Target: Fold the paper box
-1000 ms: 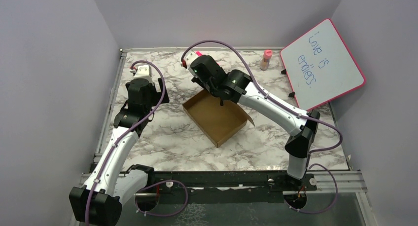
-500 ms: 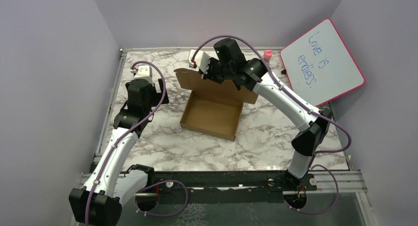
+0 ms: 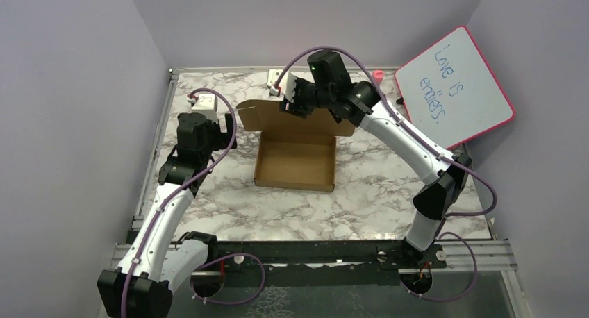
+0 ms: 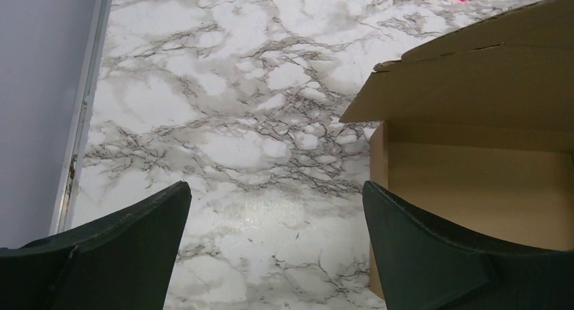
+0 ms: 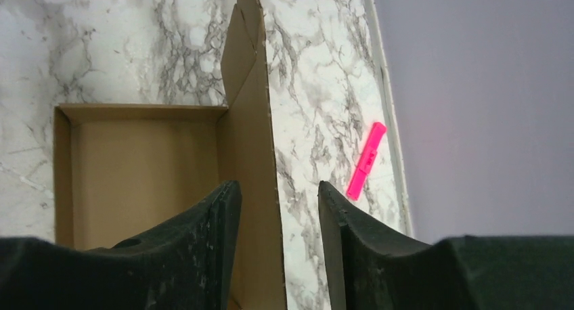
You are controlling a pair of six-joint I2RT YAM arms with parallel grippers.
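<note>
Your box sits in the middle of the table, its lid standing up at the far side; your right pincer is spread, one finger each side of the lid; your left pincer is spread too, holding nothing, just left of the box.

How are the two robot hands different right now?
The right gripper has the box's raised lid standing between its fingers; the left gripper has only table between its fingers. The right gripper is up over the far side of the box; the left gripper hangs off to one side of the box. Both are open, with dark fingers.
</note>
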